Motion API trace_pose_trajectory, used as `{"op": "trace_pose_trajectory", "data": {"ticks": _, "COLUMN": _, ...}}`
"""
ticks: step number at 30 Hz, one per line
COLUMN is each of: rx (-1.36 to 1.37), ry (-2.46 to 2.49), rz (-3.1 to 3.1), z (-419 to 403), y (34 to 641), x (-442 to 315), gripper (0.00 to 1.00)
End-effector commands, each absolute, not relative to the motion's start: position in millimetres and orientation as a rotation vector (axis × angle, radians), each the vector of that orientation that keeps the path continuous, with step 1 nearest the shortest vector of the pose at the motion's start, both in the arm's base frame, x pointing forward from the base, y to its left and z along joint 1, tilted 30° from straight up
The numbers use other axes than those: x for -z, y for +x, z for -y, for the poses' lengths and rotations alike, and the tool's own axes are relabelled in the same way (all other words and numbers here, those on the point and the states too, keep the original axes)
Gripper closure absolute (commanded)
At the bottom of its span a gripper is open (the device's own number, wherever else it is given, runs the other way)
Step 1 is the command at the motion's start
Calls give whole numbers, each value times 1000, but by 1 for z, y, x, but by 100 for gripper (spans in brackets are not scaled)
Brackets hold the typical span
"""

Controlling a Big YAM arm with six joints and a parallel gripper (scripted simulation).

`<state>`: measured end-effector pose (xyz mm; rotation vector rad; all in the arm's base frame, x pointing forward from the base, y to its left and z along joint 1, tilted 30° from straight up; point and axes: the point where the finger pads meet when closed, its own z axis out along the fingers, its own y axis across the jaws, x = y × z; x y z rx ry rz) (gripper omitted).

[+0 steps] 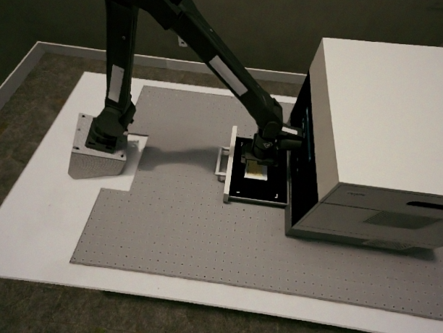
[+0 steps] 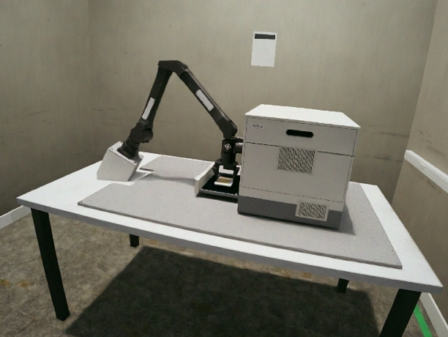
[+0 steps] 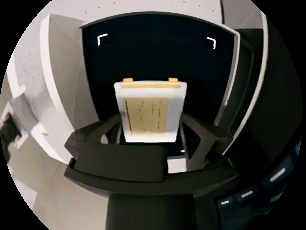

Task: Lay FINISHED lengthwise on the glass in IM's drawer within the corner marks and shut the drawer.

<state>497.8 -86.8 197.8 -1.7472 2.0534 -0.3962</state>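
Observation:
The cassette FINISHED (image 1: 257,174) (image 2: 223,182) (image 3: 146,116) is pale with a yellow gel window and two orange tabs. My gripper (image 1: 258,166) (image 2: 225,177) (image 3: 150,115) points down and is shut on its two side edges. The cassette hangs level over the dark glass (image 1: 253,190) (image 3: 155,55), near the middle of the marks; any gap beneath it is hard to judge. White corner marks show in the wrist view (image 3: 99,39) (image 3: 215,43). The drawer (image 1: 229,170) (image 2: 205,177) (image 3: 70,75) stands pulled out of the upright imager IM (image 1: 380,108) (image 2: 263,161).
The drawer's front panel, with its handle (image 1: 218,163), rises on the arm-base side of my gripper. IM's dark front face (image 1: 302,181) is close on the other side, beside my wrist. The arm base (image 1: 99,163) (image 2: 117,165) stands at the table's left.

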Motion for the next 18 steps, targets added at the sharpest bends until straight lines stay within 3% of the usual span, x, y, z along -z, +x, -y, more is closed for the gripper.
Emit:
{"op": "trace_pose_trajectory", "data": {"ticks": 1, "rx": 464, "ry": -1718, "rz": -2005, "z": 86, "y": 517, "x": -226, "gripper": 22}}
{"op": "trace_pose_trajectory", "data": {"ticks": 18, "rx": 460, "ry": -1718, "rz": -2010, "z": 85, "y": 517, "x": -220, "gripper": 22}}
